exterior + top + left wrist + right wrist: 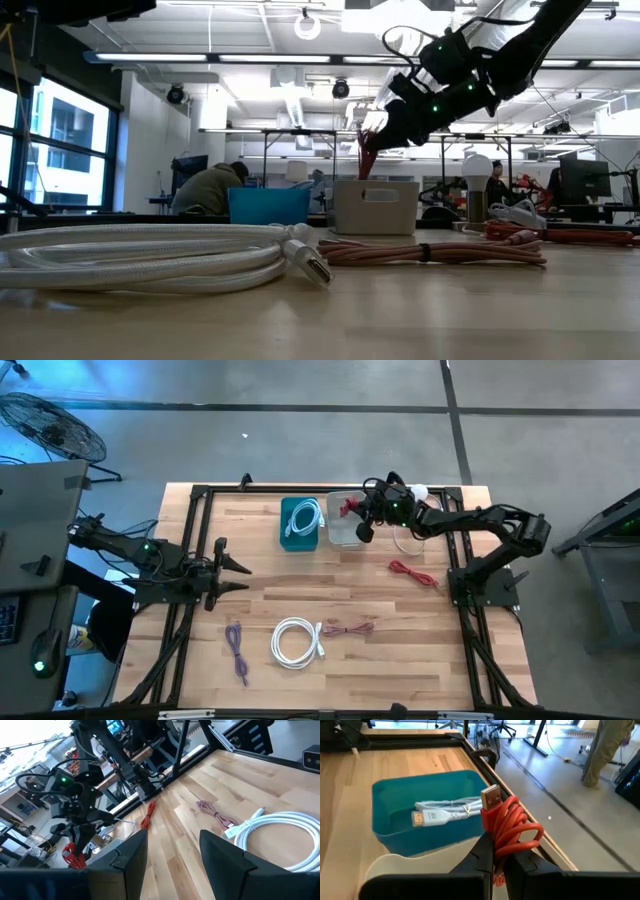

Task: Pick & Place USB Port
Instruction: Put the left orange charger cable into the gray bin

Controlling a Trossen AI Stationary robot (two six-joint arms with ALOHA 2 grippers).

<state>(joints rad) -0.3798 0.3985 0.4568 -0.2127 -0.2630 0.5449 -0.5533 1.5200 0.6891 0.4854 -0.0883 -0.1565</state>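
Right tool point(495, 855): clenched on a coiled red USB cable point(512, 827), held above the worktop point(400, 650) at its far edge. In the right wrist view the coil bulges out just past the fingertips, pinched between them, and its metal plug point(491, 798) stands up clear of the coil. In the low view the red cable point(366, 150) hangs from the tool directly over the white bin point(376, 206), not touching its rim. The high view puts the right tool point(358, 512) above that white bin point(345, 532), with the red bundle on the side toward the teal bin point(300, 525).

Adjacent items: the teal bin sits just beside the white one and holds a coiled white cable point(447, 812).

Further out on the worktop — a second red cable point(413, 573) lies near the right arm's base; a pink cable point(347, 628) and a large white cable coil point(295, 640) lie near each other toward the near side; a purple cable point(236, 647) lies apart from them toward the left.

Left tool point(235, 575): released, fingers spread, idle over the left part of the worktop, well apart from both bins.

Background: a person point(208, 188) sits beyond the worktop in the low view.
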